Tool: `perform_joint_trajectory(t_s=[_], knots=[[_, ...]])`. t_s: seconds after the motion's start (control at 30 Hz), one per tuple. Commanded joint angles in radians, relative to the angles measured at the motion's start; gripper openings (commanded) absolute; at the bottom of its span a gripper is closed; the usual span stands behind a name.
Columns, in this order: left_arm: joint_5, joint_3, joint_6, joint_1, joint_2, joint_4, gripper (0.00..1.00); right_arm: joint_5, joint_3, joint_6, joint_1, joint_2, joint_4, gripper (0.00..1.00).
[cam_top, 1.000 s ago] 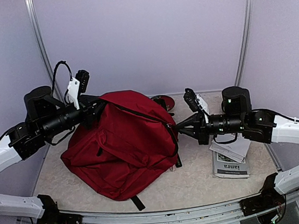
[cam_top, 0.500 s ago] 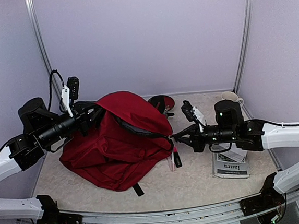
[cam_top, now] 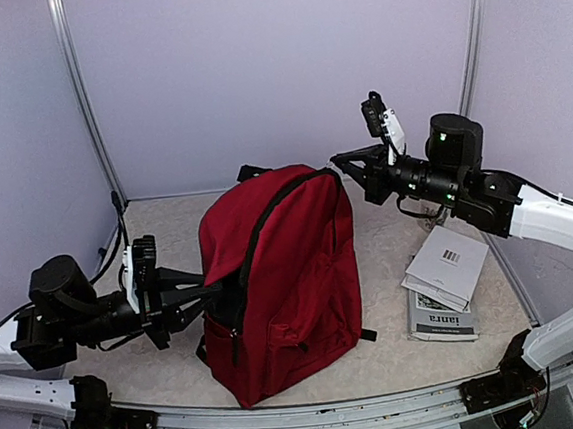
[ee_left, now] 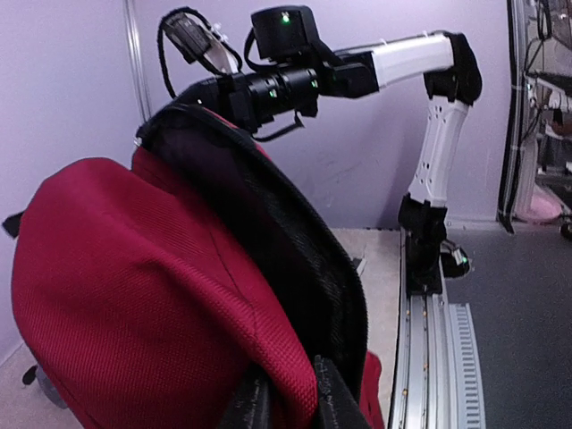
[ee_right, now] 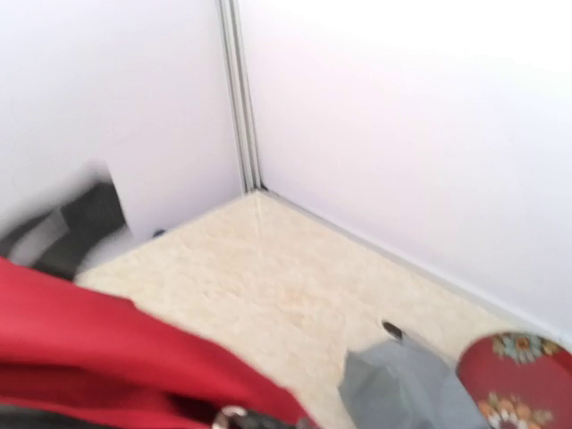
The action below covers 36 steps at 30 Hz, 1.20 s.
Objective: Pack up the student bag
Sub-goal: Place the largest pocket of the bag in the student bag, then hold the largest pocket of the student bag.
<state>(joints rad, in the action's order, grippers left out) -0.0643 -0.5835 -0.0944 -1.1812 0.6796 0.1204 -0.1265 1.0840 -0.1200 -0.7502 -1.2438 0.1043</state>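
Student bag [cam_top: 292, 274] stands upright on the desk [cam_top: 395, 305] between my two hands, main zip open, dark lining showing. My left hand [cam_top: 207, 287] is low at the bag's near side, fingers [ee_left: 332, 400] nearly closed, with a fold of the red rim loose between them. My right hand [cam_top: 346, 162] is fully closed on the bag's top corner; what exactly it pinches is blurred. Booklets [cam_top: 445, 279] lie on the desk below my right hand
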Motion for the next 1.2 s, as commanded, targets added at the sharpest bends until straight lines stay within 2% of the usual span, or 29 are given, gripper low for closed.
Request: perform_joint_trajectory(t_s=[0.0, 0.07, 0.17, 0.23, 0.37, 0.53, 0.6, 0.67, 0.77, 0.87, 0.93, 1.07, 1.17], knots=[[0.031, 0.01, -0.034, -0.058, 0.03, -0.097, 0.23, -0.156, 0.006, 0.02, 0.009, -0.018, 0.072, 0.0], [0.097, -0.014, -0.012, -0.074, 0.051, -0.138, 0.29, -0.237, -0.016, 0.013, 0.005, -0.022, 0.095, 0.0], [0.271, -0.071, 0.004, -0.086, 0.079, -0.189, 0.4, -0.324, -0.058, 0.014, -0.009, -0.01, 0.133, 0.0], [0.347, -0.119, -0.005, -0.087, 0.091, -0.223, 0.5, -0.359, -0.079, 0.01, -0.016, 0.003, 0.151, 0.0], [0.396, -0.239, -0.013, -0.088, 0.102, -0.282, 0.66, -0.366, -0.096, 0.016, -0.017, 0.028, 0.137, 0.0], [0.334, -0.35, -0.013, -0.101, 0.113, -0.366, 0.75, -0.379, -0.121, 0.028, -0.017, 0.058, 0.118, 0.0], [0.41, -0.372, -0.019, -0.107, 0.115, -0.377, 0.78, -0.384, -0.137, 0.031, -0.017, 0.071, 0.118, 0.0], [0.513, -0.381, -0.038, -0.106, 0.12, -0.354, 0.87, -0.388, -0.151, 0.031, -0.017, 0.08, 0.118, 0.0], [0.622, -0.39, -0.126, -0.087, 0.165, -0.311, 0.94, -0.401, -0.163, 0.029, -0.017, 0.08, 0.125, 0.0], [0.617, -0.42, -0.203, 0.0, 0.257, -0.308, 0.96, -0.417, -0.167, 0.018, -0.016, 0.069, 0.142, 0.0], [0.58, -0.472, -0.199, 0.092, 0.322, -0.319, 0.96, -0.428, -0.162, 0.013, -0.017, 0.057, 0.147, 0.0], [0.32, -0.516, -0.221, 0.251, 0.42, -0.3, 0.94, -0.425, -0.156, 0.016, -0.016, 0.045, 0.15, 0.0], [0.229, -0.541, -0.225, 0.36, 0.51, -0.266, 0.89, -0.422, -0.152, 0.027, -0.017, 0.039, 0.146, 0.0]])
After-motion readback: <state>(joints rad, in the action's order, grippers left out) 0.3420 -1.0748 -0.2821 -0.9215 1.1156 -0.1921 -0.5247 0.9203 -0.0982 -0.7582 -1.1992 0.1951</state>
